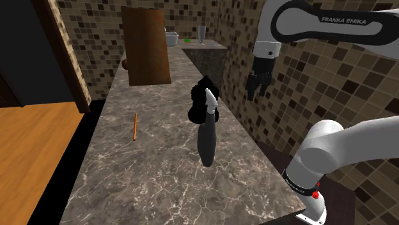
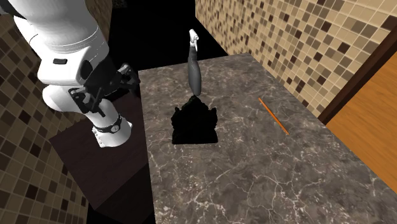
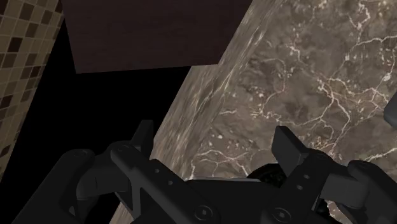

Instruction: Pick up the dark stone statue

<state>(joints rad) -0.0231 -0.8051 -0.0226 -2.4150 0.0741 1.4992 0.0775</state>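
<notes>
The dark statue (image 1: 197,110) (image 2: 196,122) is a black, lumpy figure standing on the brown marble counter (image 1: 160,172). My gripper (image 1: 259,85) hangs in the air off to the shoulder view's right of it, over the counter's edge by the tiled wall and well above the statue. In the wrist view the gripper (image 3: 216,145) is open with nothing between its fingers, and the counter's edge lies below it. In the second exterior view the gripper (image 2: 125,77) is at the left, beside the counter.
A dark grey spray bottle (image 1: 207,142) (image 2: 194,71) with a white nozzle stands apart from the statue. An orange pencil (image 1: 135,126) (image 2: 273,116) lies on the counter. A brown board (image 1: 146,46) leans at the far end. Tiled walls flank the counter.
</notes>
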